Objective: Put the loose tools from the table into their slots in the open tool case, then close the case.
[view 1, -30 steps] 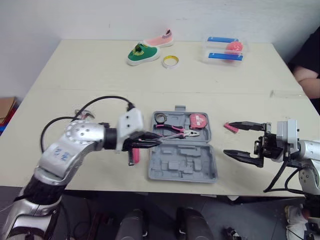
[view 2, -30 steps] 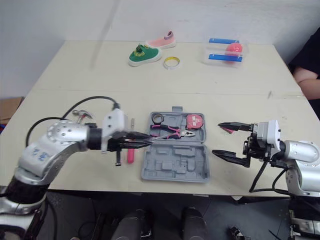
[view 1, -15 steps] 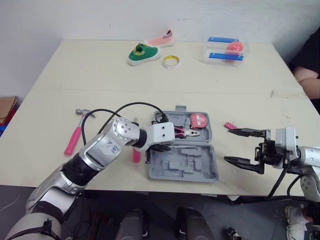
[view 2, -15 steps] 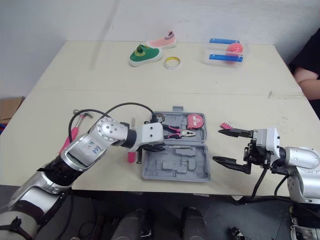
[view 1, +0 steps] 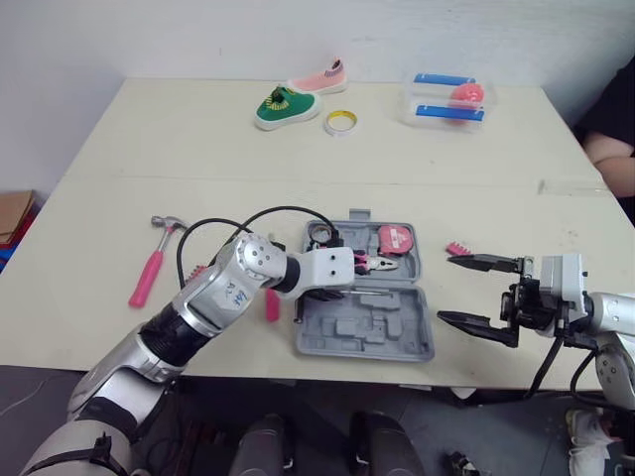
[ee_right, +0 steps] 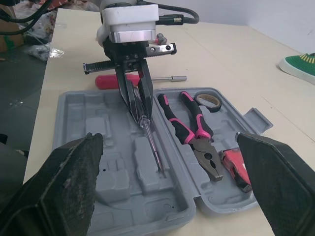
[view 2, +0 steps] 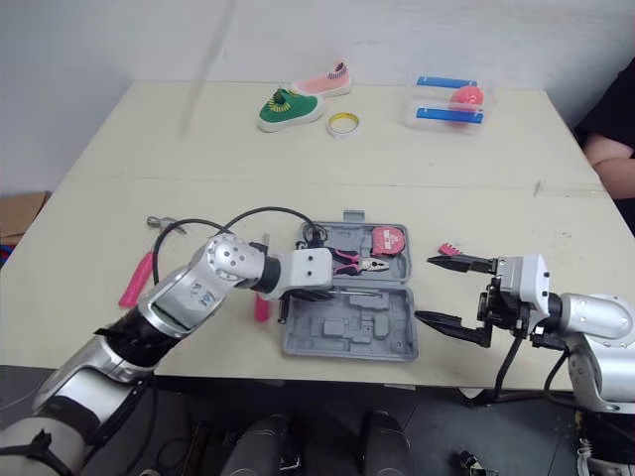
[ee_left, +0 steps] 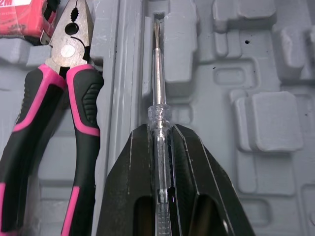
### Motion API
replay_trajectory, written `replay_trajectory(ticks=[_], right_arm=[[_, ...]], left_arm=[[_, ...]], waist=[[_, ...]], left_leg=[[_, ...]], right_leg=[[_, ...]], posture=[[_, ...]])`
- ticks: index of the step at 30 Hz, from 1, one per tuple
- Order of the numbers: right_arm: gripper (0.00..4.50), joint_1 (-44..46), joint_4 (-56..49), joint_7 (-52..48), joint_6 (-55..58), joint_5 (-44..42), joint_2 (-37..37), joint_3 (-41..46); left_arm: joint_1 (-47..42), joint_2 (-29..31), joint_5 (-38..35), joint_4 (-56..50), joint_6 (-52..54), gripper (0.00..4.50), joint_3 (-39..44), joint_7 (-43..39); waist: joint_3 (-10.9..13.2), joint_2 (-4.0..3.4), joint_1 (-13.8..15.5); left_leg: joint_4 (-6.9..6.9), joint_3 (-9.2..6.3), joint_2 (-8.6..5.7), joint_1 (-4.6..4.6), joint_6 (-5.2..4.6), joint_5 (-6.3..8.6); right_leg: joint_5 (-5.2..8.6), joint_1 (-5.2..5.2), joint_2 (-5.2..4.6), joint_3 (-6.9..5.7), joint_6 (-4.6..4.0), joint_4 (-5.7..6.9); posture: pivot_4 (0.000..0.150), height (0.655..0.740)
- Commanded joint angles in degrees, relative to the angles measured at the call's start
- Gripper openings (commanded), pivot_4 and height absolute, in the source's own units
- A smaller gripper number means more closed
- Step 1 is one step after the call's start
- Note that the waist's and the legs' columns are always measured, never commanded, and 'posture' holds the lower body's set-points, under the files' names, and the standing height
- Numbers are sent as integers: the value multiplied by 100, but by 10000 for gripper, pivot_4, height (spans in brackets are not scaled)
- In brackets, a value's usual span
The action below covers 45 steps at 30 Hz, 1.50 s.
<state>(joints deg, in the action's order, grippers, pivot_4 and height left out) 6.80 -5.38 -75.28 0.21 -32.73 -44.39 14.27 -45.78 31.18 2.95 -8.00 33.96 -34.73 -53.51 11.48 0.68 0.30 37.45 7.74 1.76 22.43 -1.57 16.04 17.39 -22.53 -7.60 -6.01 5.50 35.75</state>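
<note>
Screwdriver point(ee_left: 158, 73): clear-handled. I held it by the handle, with the shaft lying along a narrow groove in the case's base tray and the tip at the groove's far end. I could not tell whether it was fully seated.
Left gripper point(ee_left: 161, 130): my fingers were narrow, clamped on the screwdriver's handle from both sides, low over the tray near the hinge.
Right gripper point(view 1: 446, 289): my fingers were spread wide and held nothing. They hovered off the case's right side, near the table's point(view 1: 198, 149) front edge.
Case point(view 1: 397, 342): grey, open flat near the table's front edge, lid half away from me.
Pliers point(view 1: 372, 264): pink and black, lying in the lid half, just beside the screwdriver.
Tape measure point(view 1: 395, 239): red, in the lid's right corner.
Tape roll point(view 1: 318, 235): black, in the lid's left corner.
Driver point(view 1: 271, 303): red handle, loose on the table just left of the case.
Hammer point(view 1: 147, 275): pink handle, loose on the table well left of the case.
Pink piece point(view 1: 457, 249): small, loose on the table right of the case, near my right gripper's upper finger.
</note>
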Motion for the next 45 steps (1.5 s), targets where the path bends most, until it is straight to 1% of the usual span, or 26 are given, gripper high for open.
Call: replay_trajectory(ticks=[1,5,6,7,8,9,10,11,13,15,17,20,21,22,25,26,27,28,31,32,40,45], right_arm=[[45000,60,-250,91,89,-83,-79,88],[45000,67,-291,125,145,-78,-66,80],[45000,68,-300,133,161,-80,-61,75],[45000,70,-307,138,173,-81,-55,66],[45000,71,-313,140,185,-82,-53,56],[45000,73,-317,140,194,-82,-51,50],[45000,76,-324,138,216,-94,-56,52],[45000,75,-325,133,241,-109,-59,60],[45000,72,-323,120,269,-122,-64,68],[45000,79,-304,110,268,-101,-54,41],[45000,92,-297,109,271,-93,-37,18],[45000,88,-289,110,275,-101,-27,22],[45000,76,-285,103,271,-102,-30,29],[45000,58,-282,93,262,-102,-32,38],[45000,5,-278,83,241,-102,-34,67],[45000,1,-277,85,236,-101,-33,72],[45000,-13,-273,81,221,-95,-29,74],[45000,-24,-270,78,210,-91,-27,74],[45000,-84,-291,86,186,-90,-15,79],[45000,-114,-308,95,172,-88,-6,83],[45000,-170,-255,89,54,-43,37,47],[45000,-106,-126,95,-40,-15,32,70]], left_arm=[[-44,-74,179,13,-269,558,16,-67],[25,-85,225,-62,-306,558,84,-162],[49,-136,228,-71,-455,4907,171,-75],[57,-178,209,-93,-627,10662,253,-26],[61,-195,213,-120,-771,13253,324,16],[67,-203,220,-134,-872,17806,372,36],[66,-69,151,-307,-762,22434,404,-169],[70,18,53,-457,-640,25151,470,-329],[72,86,-67,-621,-517,25151,589,-479],[94,47,-219,-654,-606,25151,831,-449],[220,93,-373,-678,-478,25151,1002,-495],[477,386,-259,-616,-755,25151,935,-660],[546,327,-312,-579,-785,25151,1025,-578],[643,163,-529,-555,-693,25151,1202,-490],[978,-439,-1154,-376,-747,25151,1766,-214],[1059,-563,-1279,-323,-835,19955,1883,-175],[1161,-685,-1368,-206,-919,18195,1988,-118],[1230,-769,-1418,-121,-977,14912,2059,-82],[1364,-833,-1275,144,-1198,1658,2013,26],[1399,-866,-1245,201,-1207,740,1986,83],[1410,-1221,-1054,638,-1265,740,1726,355],[1434,-1204,-867,802,-1196,740,1533,368]], waist=[[0,0,1],[0,0,3],[0,0,4],[0,0,4],[0,0,4],[0,0,3],[0,0,3],[0,0,-6],[0,0,-25],[0,0,-21],[0,0,-20],[0,0,-32],[0,0,-35],[0,0,-30],[1,1,4],[0,0,9],[0,0,9],[0,0,6],[0,0,6],[0,0,7],[0,0,58],[0,0,88]], left_leg=[[0,0,0,0,0,0],[0,-1,0,1,0,0],[0,-1,0,1,0,0],[0,0,0,1,0,0],[0,-1,0,1,-1,0],[0,-1,0,1,-1,0],[1,-1,0,2,-1,0],[3,-1,1,3,-2,0],[4,-1,2,5,-2,0],[3,-1,2,4,-1,-1],[8,-2,1,6,-3,-1],[10,-2,1,5,-5,0],[10,-2,2,4,-5,0],[10,-2,2,5,-4,0],[22,-7,1,13,-11,3],[40,-21,1,29,-16,6],[52,-29,1,36,-20,9],[58,-30,1,39,-23,11],[61,-36,1,44,-23,10],[61,-37,1,46,-22,10],[63,-38,-4,50,-23,11],[63,-37,-2,49,-23,11]], right_leg=[[0,0,0,0,0,0],[0,0,0,0,0,0],[0,0,0,-1,0,0],[0,0,0,-1,0,0],[0,0,0,-1,0,0],[0,0,-1,-1,0,0],[0,0,-2,-1,0,0],[0,0,-3,-1,0,1],[0,-2,-1,-3,0,3],[0,-1,1,-3,0,4],[0,-1,2,-4,0,5],[0,0,2,-4,0,6],[0,0,2,-2,0,6],[0,-1,3,-2,0,7],[0,0,-1,-3,0,10],[0,-1,0,-5,1,11],[-1,0,0,-4,2,12],[-2,1,-4,-4,4,12],[-3,1,-5,-9,6,11],[-3,0,-5,-11,6,11],[-5,0,-2,-26,9,10],[-5,-1,-2,-29,8,10]], posture=[[1500,7400],[1500,7400],[1500,7400],[1500,7400],[1500,7400],[1500,7400],[1500,7400],[1500,7400],[1500,7400],[1500,7400],[1500,7400],[1500,7400],[1500,7400],[1500,7400],[1500,7400],[1500,7400],[1500,7400],[1500,7400],[1500,7400],[1500,7400],[1500,7400],[1500,7400]])
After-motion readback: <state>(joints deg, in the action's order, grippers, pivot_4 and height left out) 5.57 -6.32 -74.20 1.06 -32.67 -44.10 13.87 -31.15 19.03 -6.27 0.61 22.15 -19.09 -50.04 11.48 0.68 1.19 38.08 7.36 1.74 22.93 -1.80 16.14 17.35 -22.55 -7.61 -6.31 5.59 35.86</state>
